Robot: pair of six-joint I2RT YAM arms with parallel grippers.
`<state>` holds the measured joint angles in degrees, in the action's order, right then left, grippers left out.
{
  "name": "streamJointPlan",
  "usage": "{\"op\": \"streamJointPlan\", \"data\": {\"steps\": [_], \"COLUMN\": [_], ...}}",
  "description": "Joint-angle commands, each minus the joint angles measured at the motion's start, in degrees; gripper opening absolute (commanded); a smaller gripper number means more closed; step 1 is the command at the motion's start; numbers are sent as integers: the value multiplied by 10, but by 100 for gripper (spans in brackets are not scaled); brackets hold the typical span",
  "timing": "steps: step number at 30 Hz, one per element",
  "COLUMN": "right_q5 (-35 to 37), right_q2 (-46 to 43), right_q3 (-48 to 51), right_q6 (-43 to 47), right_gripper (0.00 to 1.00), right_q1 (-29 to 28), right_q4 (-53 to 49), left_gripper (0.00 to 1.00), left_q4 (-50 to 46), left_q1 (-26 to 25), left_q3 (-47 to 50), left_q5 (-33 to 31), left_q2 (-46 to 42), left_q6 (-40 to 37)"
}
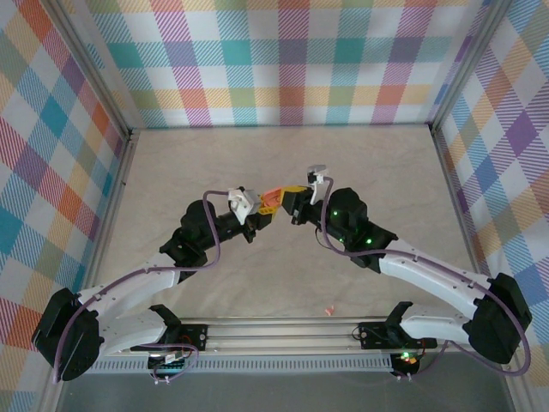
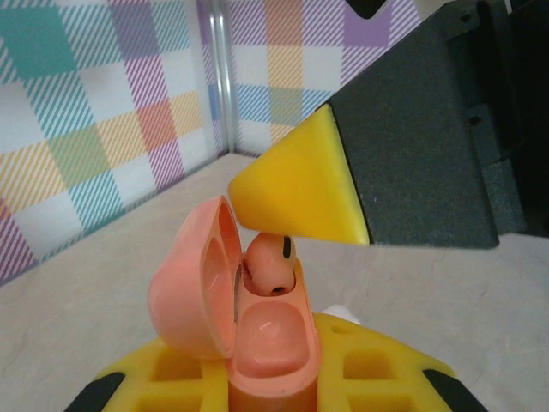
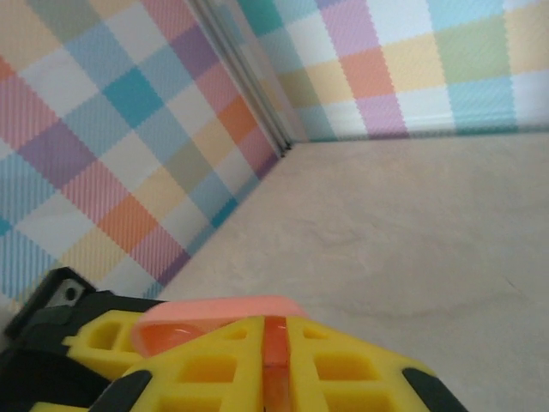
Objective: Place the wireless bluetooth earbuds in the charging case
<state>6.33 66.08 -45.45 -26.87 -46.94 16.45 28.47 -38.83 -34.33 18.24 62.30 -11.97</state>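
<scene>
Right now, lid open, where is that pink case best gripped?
Grip the charging case by its lower body, from its bottom end, as the left gripper does. The lid stands open sideways and the wells, one holding an earbud, face the other end, which must stay free.

The charging case (image 2: 268,348) sits in the left pincer (image 1: 262,208). One earbud (image 2: 269,268) rests in the case's far socket, with the right pincer (image 1: 290,196) directly above it. A second earbud (image 1: 328,309) lies on the desk (image 1: 283,154), before the case and rightward.
</scene>
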Motion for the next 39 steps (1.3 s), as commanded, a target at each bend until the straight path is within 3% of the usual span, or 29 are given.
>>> {"op": "streamJointPlan", "data": {"steps": [1, 12, 16, 19, 23, 31, 39], "right_q5": [6, 40, 79, 30, -50, 3, -11], "right_q2": [1, -51, -85, -107, -107, -22, 45], "right_q3": [-15, -75, -88, -46, 29, 81, 86], "right_q6": [-41, -114, -243, -325, -361, -360, -328], "right_gripper": [17, 39, 40, 36, 30, 30, 29], "right_q1": [17, 35, 37, 36, 17, -142, -180], "right_q4": [-76, -364, -584, -671, -684, -695, -645], "left_gripper": [0, 0, 0, 0, 0, 0, 0], "left_q4": [-10, -55, -76, -80, -84, -115, -135], "left_q1": [-6, 1, 2, 2, 2, 2, 2], "left_q3": [-16, -6, 5, 19, 28, 34, 59], "left_q5": [-31, -47, -53, -50, -37, -15, -23], "left_q2": [0, -5, -19, -33, -45, -76, -126], "left_q6": [-12, -13, -13, -13, -11, -10, 1]}}
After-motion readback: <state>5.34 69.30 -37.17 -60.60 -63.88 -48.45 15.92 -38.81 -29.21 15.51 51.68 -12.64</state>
